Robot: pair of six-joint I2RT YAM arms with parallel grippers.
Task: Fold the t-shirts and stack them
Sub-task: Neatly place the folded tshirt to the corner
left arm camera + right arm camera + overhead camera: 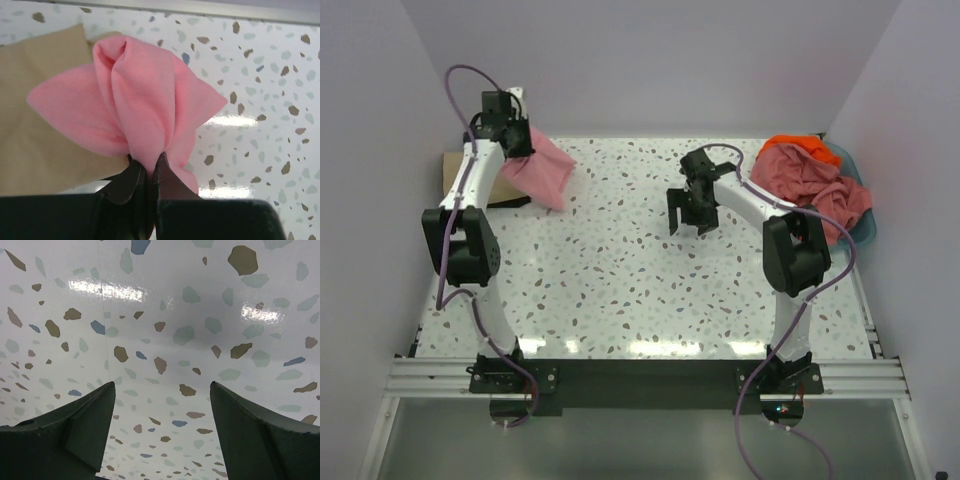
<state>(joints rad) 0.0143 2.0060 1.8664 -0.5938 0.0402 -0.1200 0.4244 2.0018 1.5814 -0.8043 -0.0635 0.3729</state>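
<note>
Pink cotton bunches up from the left end effector (148,170), whose jaws are pinched tight on a fold of the light pink t-shirt (150,100). The left wrist view shows this grip. The top view shows the shirt draped from it at the ten o'clock corner of the surface (620,290). Under it, toward nine o'clock, lies the flat tan t-shirt (30,150). The right end effector (162,390) stands wide above the speckled middle. At two o'clock a blue basket (863,228) holds crumpled dusty pink t-shirts (810,185) and an orange t-shirt (798,146).
</note>
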